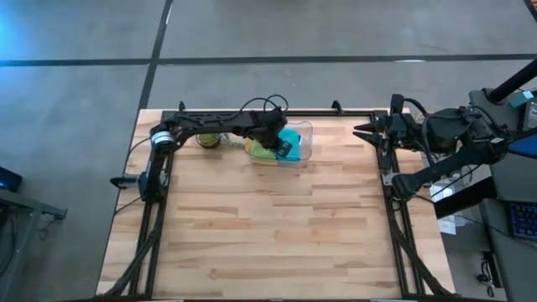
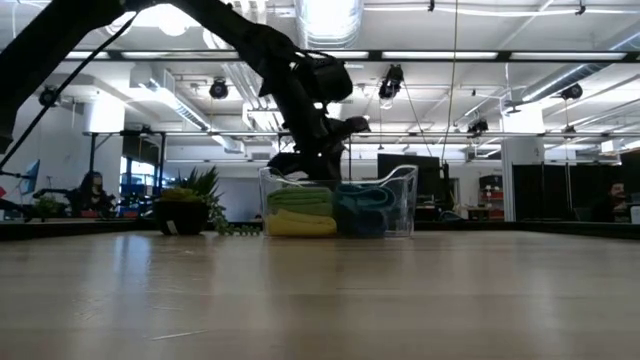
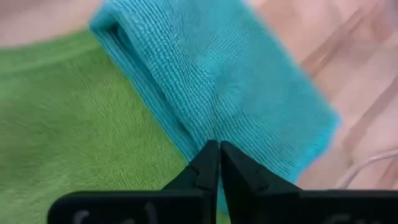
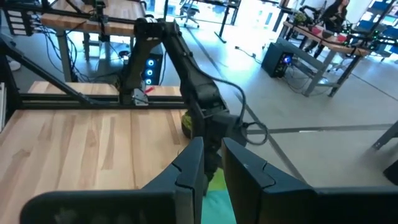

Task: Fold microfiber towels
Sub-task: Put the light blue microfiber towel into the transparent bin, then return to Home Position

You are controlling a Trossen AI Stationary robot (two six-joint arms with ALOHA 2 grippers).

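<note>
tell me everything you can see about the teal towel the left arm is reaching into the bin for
The teal towel is a soft, fine-looped microfiber cloth, folded so a rounded doubled edge shows. It sits inside the clear plastic bin at the table's far edge, lying against the lime green towel. The left gripper is down in the bin, fingers shut on the towel's folded edge. From the low view its lower part is hard to make out through the bin wall.

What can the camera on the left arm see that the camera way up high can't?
Only the left wrist view shows the left claw pinched shut on the teal towel's edge, beside the green towel. Only the high view shows the whole table, the clear bin, the plant and the waiting right claw. Both show the teal and green towels.
</note>
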